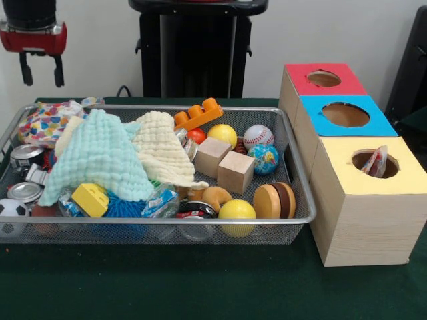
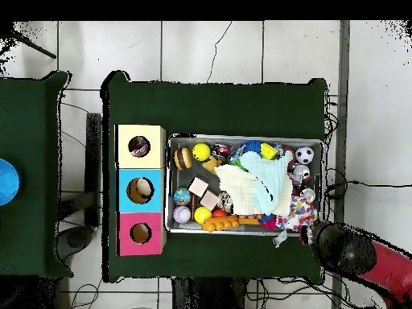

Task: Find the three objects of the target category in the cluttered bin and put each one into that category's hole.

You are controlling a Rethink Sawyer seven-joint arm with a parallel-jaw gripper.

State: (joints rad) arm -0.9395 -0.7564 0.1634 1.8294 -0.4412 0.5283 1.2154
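Note:
The wire mesh bin [image 1: 299, 175] is full of clutter; it also shows in the overhead view [image 2: 245, 138]. A spotted white cloth [image 1: 43, 123] lies bunched at the bin's left end, partly under the mint-green cloth [image 1: 100, 157]; from above the spotted cloth [image 2: 302, 211] is at the right end. A crumpled packet [image 1: 378, 162] sticks out of the hole [image 1: 363, 160] in the yellow-topped box [image 1: 373, 180]. My gripper [image 1: 42, 72] hangs open and empty above and behind the bin's left end, clear of everything. No second spotted cloth shows.
A cream cloth [image 1: 160, 147] lies beside the mint one. The bin also holds an orange toy brick [image 1: 198, 115], two wooden cubes [image 1: 235, 171], balls [image 1: 257, 136] and cans [image 1: 25, 155]. The blue-topped box [image 1: 345, 115] and the red-topped box [image 1: 323, 79] stand behind the yellow one.

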